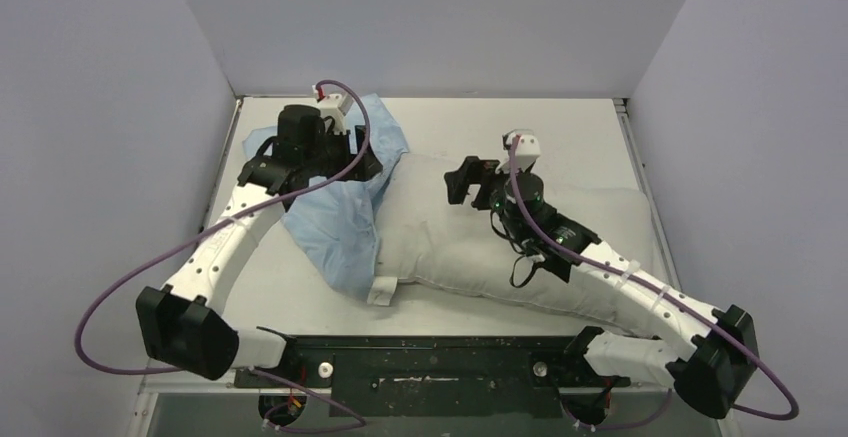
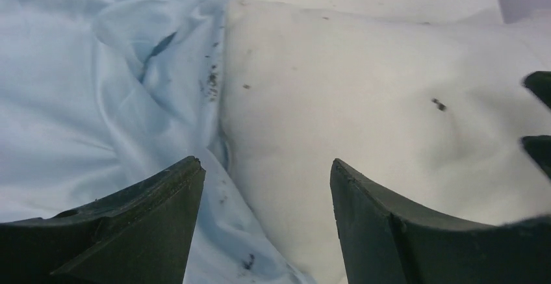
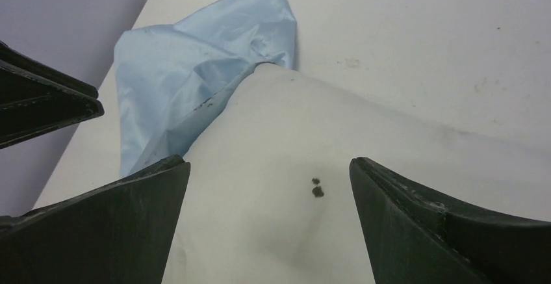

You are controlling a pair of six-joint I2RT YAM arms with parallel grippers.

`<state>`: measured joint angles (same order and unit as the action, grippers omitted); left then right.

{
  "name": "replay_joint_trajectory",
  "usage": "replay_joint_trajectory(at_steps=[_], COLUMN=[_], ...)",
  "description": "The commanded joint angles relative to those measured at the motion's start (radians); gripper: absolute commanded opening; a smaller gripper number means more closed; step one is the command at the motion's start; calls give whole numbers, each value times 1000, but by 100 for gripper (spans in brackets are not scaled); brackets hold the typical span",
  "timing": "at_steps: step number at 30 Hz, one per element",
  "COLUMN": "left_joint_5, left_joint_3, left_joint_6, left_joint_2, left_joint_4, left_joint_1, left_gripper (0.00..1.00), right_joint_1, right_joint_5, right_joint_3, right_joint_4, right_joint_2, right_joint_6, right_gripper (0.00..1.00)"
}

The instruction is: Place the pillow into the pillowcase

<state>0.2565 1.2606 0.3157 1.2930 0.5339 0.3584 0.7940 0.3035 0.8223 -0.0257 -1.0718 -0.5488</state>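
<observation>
The pillow (image 1: 440, 247), plump and off-white, lies across the table (image 1: 560, 137) from the middle out toward my right side, and only its left end is tucked into the pillowcase (image 1: 335, 232). The pillowcase is thin light-blue cloth, bunched and wrinkled at the back left of the table, with its mouth wrapped loosely around that end of the pillow. In the left wrist view the blue hem crosses the pillow's pale fabric, with a long stretch of bare cushion beyond it. A small white tag (image 1: 380, 292) shows at the pillow's near seam, just beside the blue edge. By my judgement the task is only begun: the end is in, but most of the pillow is not yet covered, and the case has to be drawn along its whole length. My left gripper (image 2: 266, 167) hovers over the hem where cloth meets pillow, fingers spread apart, grasping nothing. My right gripper (image 3: 269, 164) hangs above the pillow's middle, pointing toward the pillowcase, fingers likewise spread and empty.
</observation>
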Motion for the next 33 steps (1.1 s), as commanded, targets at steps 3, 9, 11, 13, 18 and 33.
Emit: replay_joint_trajectory(at_steps=[3,9,11,13,18,33], left_joint_5=[-17,46,75,96,163,293], left_joint_3=[93,51,47,47,41,193], left_joint_6=[-88,-31,-18,-7,24,-38], left_joint_2=[181,270,299,323,380,673], left_joint_4=[-21,-168,-196,-221,-286,-287], left_joint_1=[-109,-155,-163,-164,-161,-120], left_gripper=[69,69,69,69,69,68], right_joint_1=[-226,-362,-387,-405,-415,-418], right_joint_5=[-401,-632,-687,-743,-811,-1110], right_joint_3=[198,391,438,492,626,705], right_joint_4=[125,256,284,308,349,424], right_joint_2=[-163,-394,-461,-528,-703,-888], right_joint_6=[164,301,341,371,423,537], right_gripper=[100,100,100,100,98,22])
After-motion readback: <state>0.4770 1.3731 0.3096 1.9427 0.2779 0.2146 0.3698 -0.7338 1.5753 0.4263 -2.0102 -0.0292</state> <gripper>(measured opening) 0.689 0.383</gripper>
